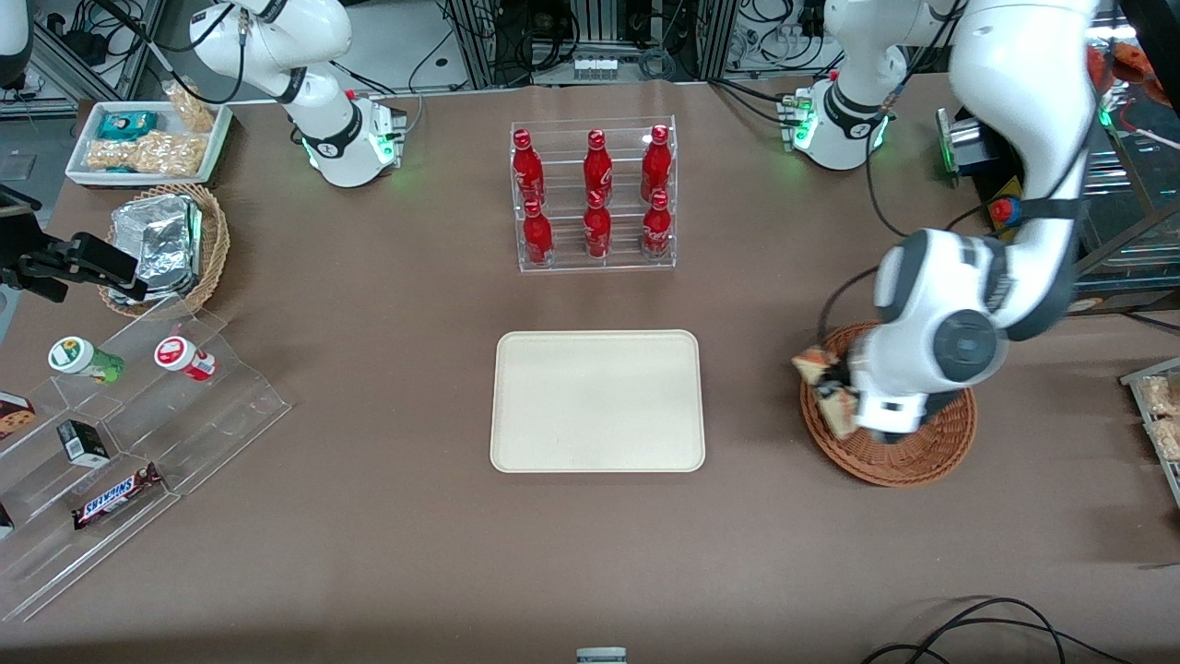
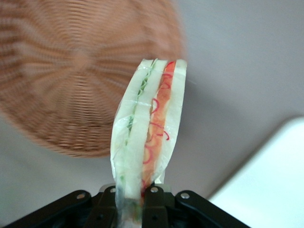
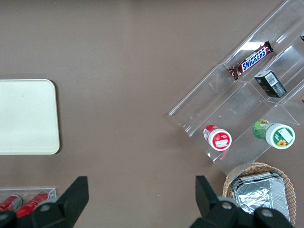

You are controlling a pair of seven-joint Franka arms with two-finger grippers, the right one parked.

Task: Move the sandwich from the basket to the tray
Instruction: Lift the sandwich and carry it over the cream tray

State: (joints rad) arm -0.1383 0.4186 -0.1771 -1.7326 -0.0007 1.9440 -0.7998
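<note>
The sandwich (image 2: pixel 148 128) looks wrapped in thin, glossy clear film, and the black, matt plastic pincer (image 2: pixel 134 202) is clamped on its end. Just beside the pincer, the basket (image 1: pixel 908 452) is rough, woven reddish-brown wicker. The tabletop (image 1: pixel 369 369) under both is a flat, matt brown, cloth-like or paper-like sheet. Near the pincer, toward the parked arm's end, the tray (image 1: pixel 597 402) is smooth, matt cream plastic. Farther off, the bottles (image 1: pixel 596 194) shine glossy red inside a clear, glossy plastic rack (image 1: pixel 668 258).

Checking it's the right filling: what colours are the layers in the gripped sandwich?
Green and orange-red between pale bread, clearest in the left wrist view: sandwich in the gripper.
</note>
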